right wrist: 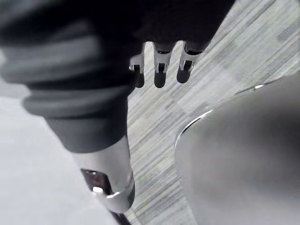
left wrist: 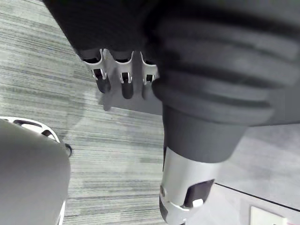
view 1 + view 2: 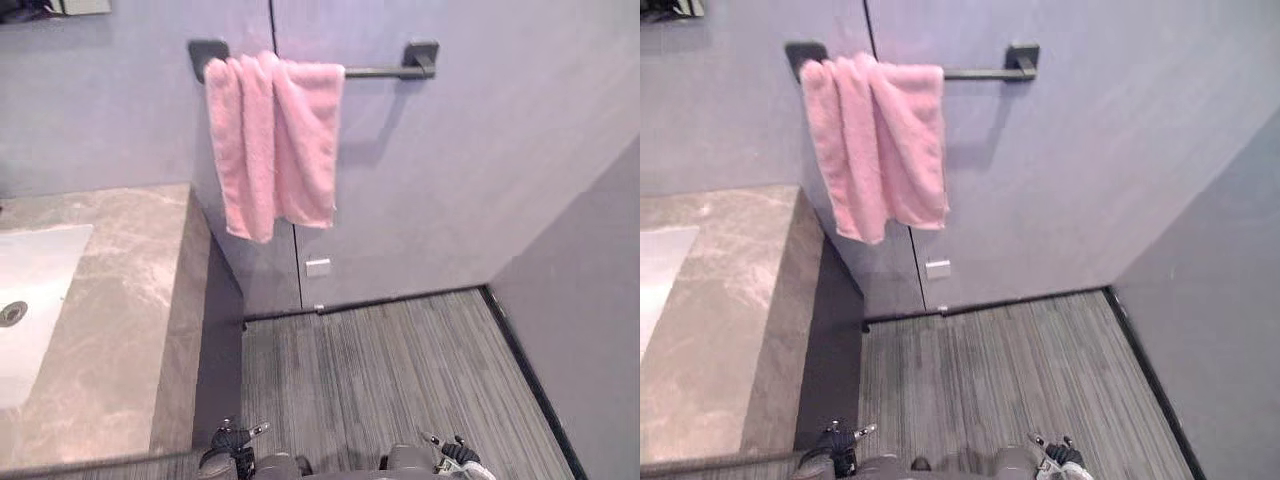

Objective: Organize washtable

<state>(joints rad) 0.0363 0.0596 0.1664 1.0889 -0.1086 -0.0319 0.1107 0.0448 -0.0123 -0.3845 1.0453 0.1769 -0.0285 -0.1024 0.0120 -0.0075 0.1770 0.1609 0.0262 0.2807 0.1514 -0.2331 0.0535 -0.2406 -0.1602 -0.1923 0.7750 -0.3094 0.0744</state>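
The washtable's marbled stone counter (image 3: 120, 300) fills the left side, with a white sink (image 3: 35, 290) and its drain (image 3: 12, 313) set in it. A pink towel (image 3: 272, 140) hangs folded over the left end of a dark wall rail (image 3: 378, 71). My left hand (image 3: 232, 440) hangs low beside the counter's corner. My right hand (image 3: 452, 455) hangs low over the floor. In the wrist views the left hand (image 2: 123, 75) and the right hand (image 1: 159, 70) both have relaxed, straight fingers above the floor and hold nothing.
A grey striped floor (image 3: 380, 370) stretches from the counter to the right wall (image 3: 590, 300), edged by a dark skirting. A small white plate (image 3: 318, 267) sits low on the back wall below the towel.
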